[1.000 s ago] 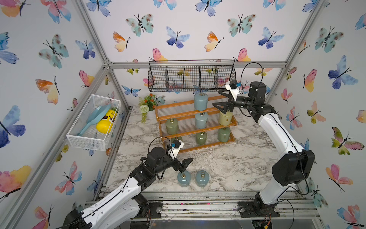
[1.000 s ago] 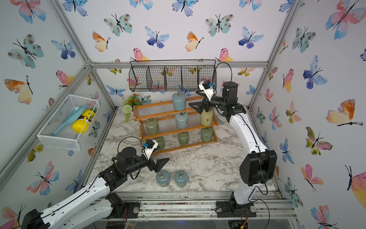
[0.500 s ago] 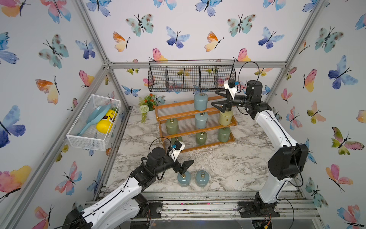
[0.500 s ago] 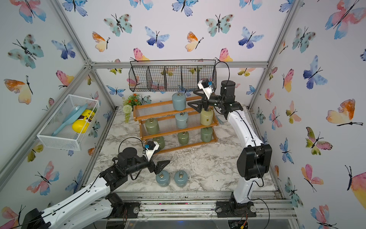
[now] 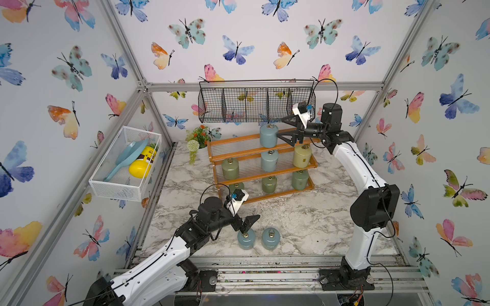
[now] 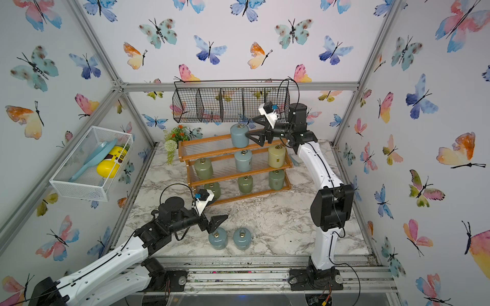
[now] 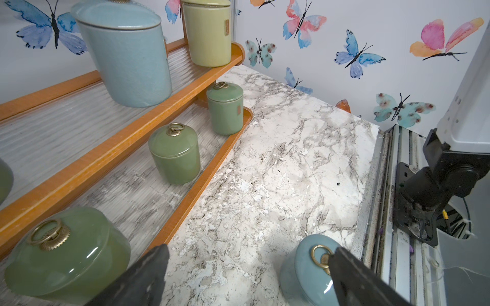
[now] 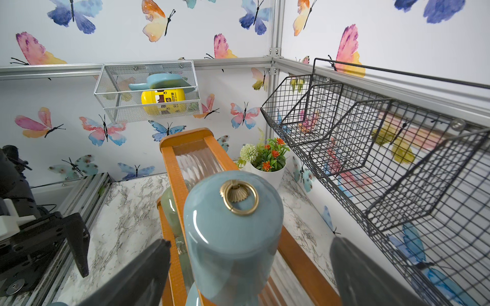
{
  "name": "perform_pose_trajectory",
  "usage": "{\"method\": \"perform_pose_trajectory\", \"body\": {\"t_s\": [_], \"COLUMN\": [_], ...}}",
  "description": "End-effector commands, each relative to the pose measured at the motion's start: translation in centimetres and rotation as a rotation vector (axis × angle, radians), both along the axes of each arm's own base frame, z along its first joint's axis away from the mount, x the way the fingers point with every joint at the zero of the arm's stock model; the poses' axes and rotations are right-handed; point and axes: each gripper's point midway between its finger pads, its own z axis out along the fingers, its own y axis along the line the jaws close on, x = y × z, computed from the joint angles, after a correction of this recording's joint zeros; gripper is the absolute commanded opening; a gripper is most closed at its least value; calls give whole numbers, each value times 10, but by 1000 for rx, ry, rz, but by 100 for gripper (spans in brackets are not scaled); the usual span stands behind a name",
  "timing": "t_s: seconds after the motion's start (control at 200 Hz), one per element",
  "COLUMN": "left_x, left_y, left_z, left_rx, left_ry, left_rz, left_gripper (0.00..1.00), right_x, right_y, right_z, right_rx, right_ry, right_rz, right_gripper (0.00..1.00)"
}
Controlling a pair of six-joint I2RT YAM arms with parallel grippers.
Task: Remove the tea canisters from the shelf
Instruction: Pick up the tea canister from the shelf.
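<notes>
The wooden shelf (image 5: 238,156) holds several tea canisters. A pale blue canister (image 5: 268,135) stands alone on its top tier. My right gripper (image 5: 281,129) is open, its fingertips just short of that canister (image 8: 233,227), on its right side. The middle tier carries a green canister (image 5: 230,168), a blue one and a pale yellow one (image 5: 302,156), and the bottom tier carries three green ones. Two blue canisters (image 5: 246,239) (image 5: 270,238) stand on the table near the front. My left gripper (image 5: 249,224) hovers open and empty just above the left one (image 7: 305,267).
A black wire basket (image 5: 254,102) hangs on the back wall just above the right gripper. A white mesh basket (image 5: 124,164) on the left wall holds a yellow bottle and a blue scoop. A flower pot (image 5: 198,143) stands left of the shelf.
My right gripper has moved left along the top tier toward the pale blue canister, its open fingers not yet around it. The left arm has barely shifted.
</notes>
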Motion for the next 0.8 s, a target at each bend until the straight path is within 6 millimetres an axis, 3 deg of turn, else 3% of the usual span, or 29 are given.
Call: {"method": "perform_pose_trajectory", "body": {"t_s": [0.0,0.796], "left_x": [-2,-8], "left_y": [-1,6], "left_z": [5,6], "left_rx": [2,0], "left_ry": [-9,-20], "left_rz": [-25,-13], "left_gripper": [98,99], "right_x": [-3,-2], "right_y": [11,59], "right_z": [0,-17], "right_rx": [-1,-19], "right_ry": [25,57], "right_rz": [32,92], "right_gripper": [100,100]}}
